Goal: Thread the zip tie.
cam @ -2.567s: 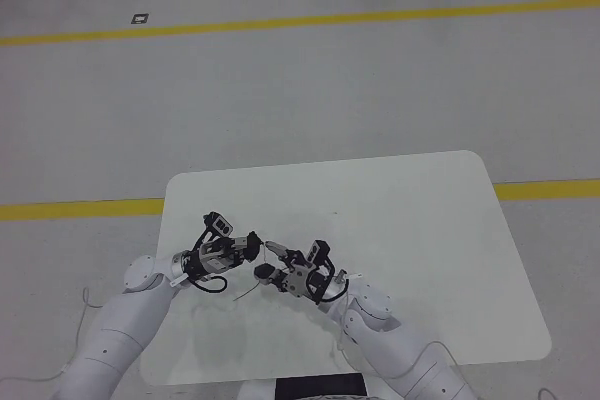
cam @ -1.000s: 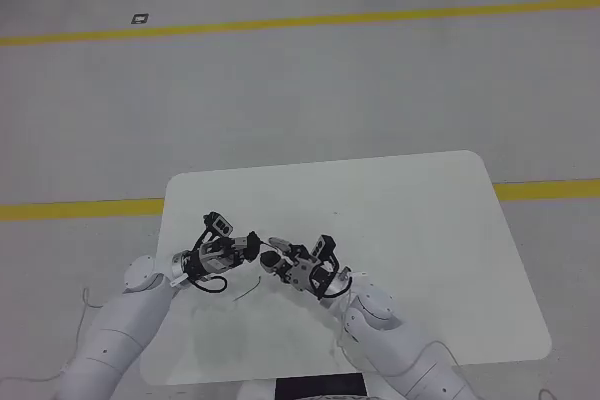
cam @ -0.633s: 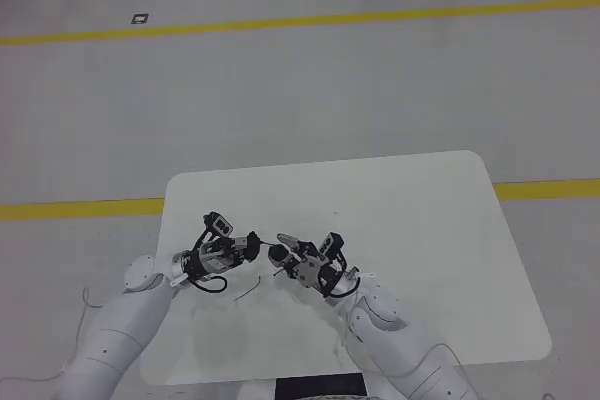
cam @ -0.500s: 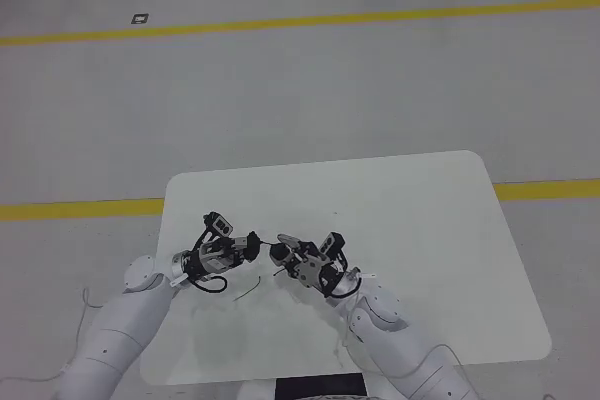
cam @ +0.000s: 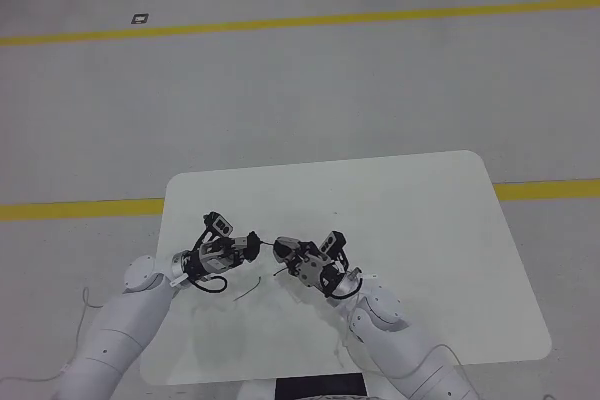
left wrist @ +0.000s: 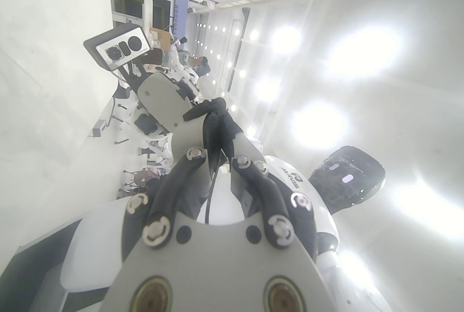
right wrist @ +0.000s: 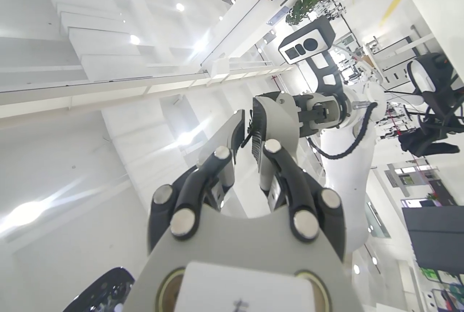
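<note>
1. The zip tie is off the table, pinched in the left gripper. The fingers are closed on it, and a thin black strand runs from the pads back toward the wrist. It sits over the near-left part of the white table.
2. Change over the last few seconds: the right gripper has come away from its nearer position and moved a little away from the left one. The gap between the two has opened a little, and they now face tip to tip. The left arm has held still throughout.
3. The right gripper's fingers stand a narrow slit apart. A small dark speck sits at their tips, but I cannot tell what it is.
4. My reading is that the approach is done and the fine step is next, which is lining up the free end with the head. Threading itself does not look done yet.
5. A thin dark line lies on the table near the left gripper. I cannot tell whether it is the tie's tail or a shadow.
6. Containers: none is part of this job, and the tie is carried by the gripper alone.
</note>
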Robot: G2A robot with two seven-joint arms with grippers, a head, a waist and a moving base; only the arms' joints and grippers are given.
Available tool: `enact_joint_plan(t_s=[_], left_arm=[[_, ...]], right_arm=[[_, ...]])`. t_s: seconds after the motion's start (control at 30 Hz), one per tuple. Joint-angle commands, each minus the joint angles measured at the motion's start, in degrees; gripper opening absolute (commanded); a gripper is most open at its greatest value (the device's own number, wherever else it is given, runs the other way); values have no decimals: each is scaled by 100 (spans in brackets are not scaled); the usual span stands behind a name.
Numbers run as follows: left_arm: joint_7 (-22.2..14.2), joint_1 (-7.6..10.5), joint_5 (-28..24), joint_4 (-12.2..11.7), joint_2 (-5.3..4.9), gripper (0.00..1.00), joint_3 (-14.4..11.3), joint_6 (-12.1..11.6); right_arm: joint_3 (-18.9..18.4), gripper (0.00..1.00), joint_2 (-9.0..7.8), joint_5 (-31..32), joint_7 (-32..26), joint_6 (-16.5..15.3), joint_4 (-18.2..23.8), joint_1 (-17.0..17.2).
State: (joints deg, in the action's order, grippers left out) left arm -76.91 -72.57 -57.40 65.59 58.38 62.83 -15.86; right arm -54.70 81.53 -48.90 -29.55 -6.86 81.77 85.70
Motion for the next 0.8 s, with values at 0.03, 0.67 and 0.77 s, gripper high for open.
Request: enact_joint_plan(t_s=[0.03, 0.67, 0.77], left_arm=[[0, 0, 0, 0, 0, 0, 0, 0], [0, 0, 0, 0, 0, 0, 0, 0], [0, 0, 0, 0, 0, 0, 0, 0]], right_arm=[[-20, 9, -4, -12, -22, -15, -2, 8], [-122, 7, -31, -5, -107, -138, 43, 108], [-121, 5, -32, 16, -108, -149, 45, 108]])
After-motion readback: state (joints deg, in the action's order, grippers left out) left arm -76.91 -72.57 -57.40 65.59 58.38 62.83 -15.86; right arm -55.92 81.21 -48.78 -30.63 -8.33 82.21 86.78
